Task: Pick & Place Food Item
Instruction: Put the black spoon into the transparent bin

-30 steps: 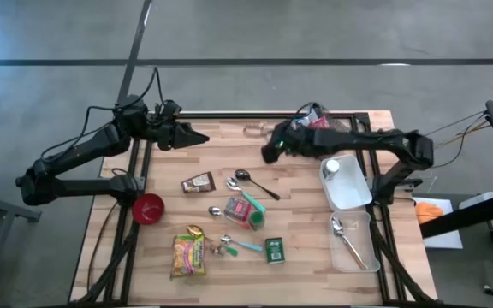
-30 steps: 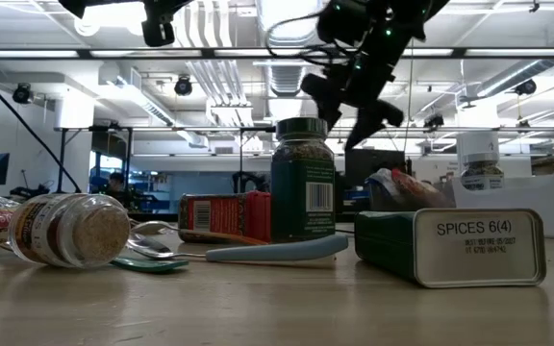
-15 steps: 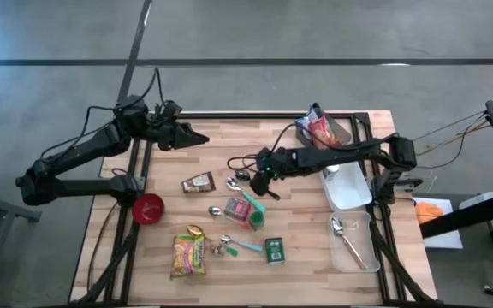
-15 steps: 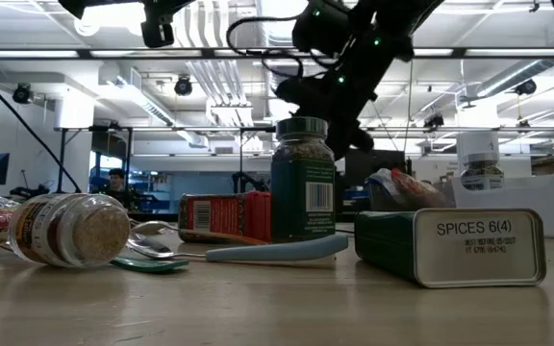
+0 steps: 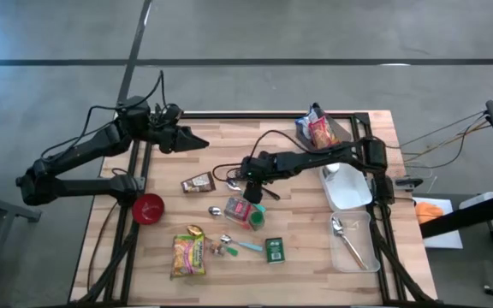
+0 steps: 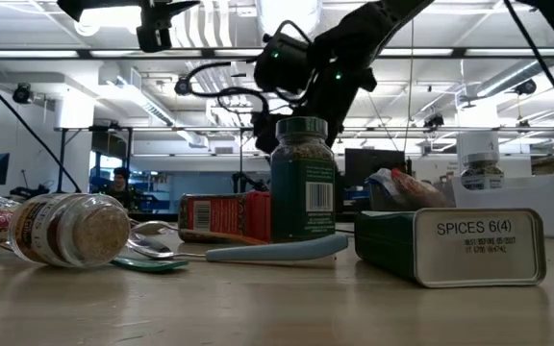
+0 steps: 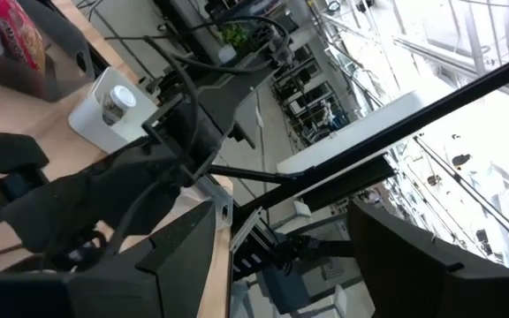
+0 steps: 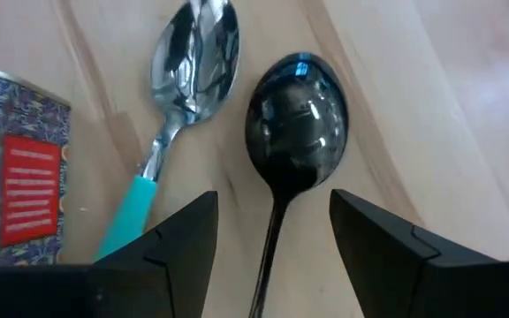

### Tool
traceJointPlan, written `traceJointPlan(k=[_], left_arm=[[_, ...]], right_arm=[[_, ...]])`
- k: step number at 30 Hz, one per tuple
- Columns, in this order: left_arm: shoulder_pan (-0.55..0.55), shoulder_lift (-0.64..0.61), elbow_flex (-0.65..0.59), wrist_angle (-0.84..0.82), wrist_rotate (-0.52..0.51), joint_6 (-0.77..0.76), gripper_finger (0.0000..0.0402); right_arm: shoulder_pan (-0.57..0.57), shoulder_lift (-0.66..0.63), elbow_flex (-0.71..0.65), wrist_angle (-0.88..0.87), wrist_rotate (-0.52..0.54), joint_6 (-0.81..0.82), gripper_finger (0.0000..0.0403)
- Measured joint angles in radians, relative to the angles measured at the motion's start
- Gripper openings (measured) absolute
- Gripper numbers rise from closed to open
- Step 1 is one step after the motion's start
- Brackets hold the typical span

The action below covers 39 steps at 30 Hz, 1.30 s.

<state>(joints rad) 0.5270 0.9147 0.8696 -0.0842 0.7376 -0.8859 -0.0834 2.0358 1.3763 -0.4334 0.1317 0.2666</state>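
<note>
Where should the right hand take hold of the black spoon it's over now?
Grip the black spoon on its thin handle just behind the bowl, coming straight down from above. It lies flat on the wooden table, so only a top-down pinch across the narrow handle fits. The right hand already straddles that handle with open fingers. The teal-handled spoon lies close beside it, so keep the pinch narrow.

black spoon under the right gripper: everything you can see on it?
The black spoon is glossy and dark, maybe plastic or coated metal, with an oval bowl facing up and a thin handle. It lies flat on the wooden table, near the middle, beside a teal-handled spoon without touching it. The right gripper hovers open over its handle, no contact visible.
</note>
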Motion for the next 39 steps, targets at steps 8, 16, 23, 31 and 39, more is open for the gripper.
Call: traceJointPlan(k=[8, 16, 23, 31, 39], left_arm=[[0.000, -0.004, 0.000, -0.037, 0.025, 0.022, 0.0257], [0.000, -0.003, 0.000, -0.045, 0.025, 0.045, 0.0257], [0.000, -0.003, 0.000, -0.045, 0.025, 0.049, 0.0257], [0.000, -0.003, 0.000, -0.045, 0.022, 0.044, 0.0257], [0.000, -0.003, 0.000, -0.046, 0.022, 0.042, 0.0257]], right_arm=[[0.000, 0.049, 0.009, -0.022, 0.006, 0.020, 0.0212], [0.001, 0.050, 0.008, -0.028, 0.003, 0.037, 0.0124], [0.000, 0.048, 0.005, -0.036, -0.001, 0.081, 0.0019], [0.001, 0.039, 0.005, -0.058, -0.025, 0.127, 0.0011], [0.009, -0.044, 0.001, -0.095, -0.022, 0.172, 0.0010]])
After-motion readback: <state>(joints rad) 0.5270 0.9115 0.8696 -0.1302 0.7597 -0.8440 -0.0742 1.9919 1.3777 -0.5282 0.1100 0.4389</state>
